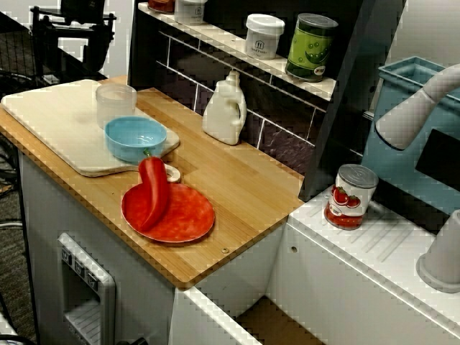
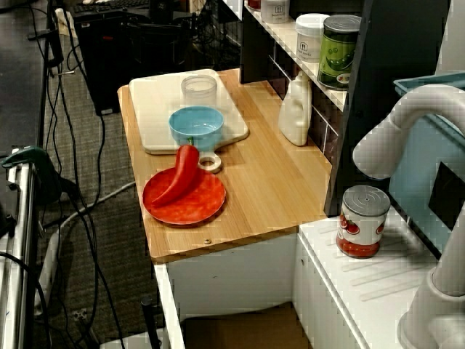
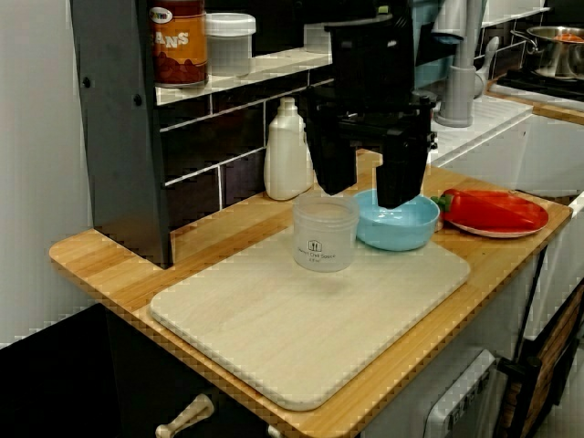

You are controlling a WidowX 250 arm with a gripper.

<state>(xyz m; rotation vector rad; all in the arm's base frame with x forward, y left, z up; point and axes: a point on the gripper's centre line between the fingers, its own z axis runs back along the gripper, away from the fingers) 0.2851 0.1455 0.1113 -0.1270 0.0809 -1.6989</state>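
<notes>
One clear cup (image 3: 325,234) is standing upright on the cutting board (image 3: 274,319); gripper (image 3: 365,193) fingers (image 3: 330,164) are hanging wide apart facing it, gripping nothing; blue bowl (image 3: 397,222) is sitting just beside it, red pepper (image 3: 488,208) lying flat on the plate (image 3: 537,219), so not rolling.

Wooden counter (image 1: 237,180) along a dark tiled wall; at its far end, a pale cutting board (image 1: 50,118), with a clear cup (image 1: 115,104) and a blue bowl (image 1: 135,138) close together upon it; just beside the board's near corner, a small ring (image 1: 172,172) and a red plate (image 1: 190,215); against the tiles, a white bottle (image 1: 225,109); above, a shelf (image 1: 219,39) with a white jar (image 1: 264,36) and a green can (image 1: 311,47); next to the counter, a white ribbed drainboard (image 1: 374,251) with a tomato can (image 1: 350,196).
</notes>
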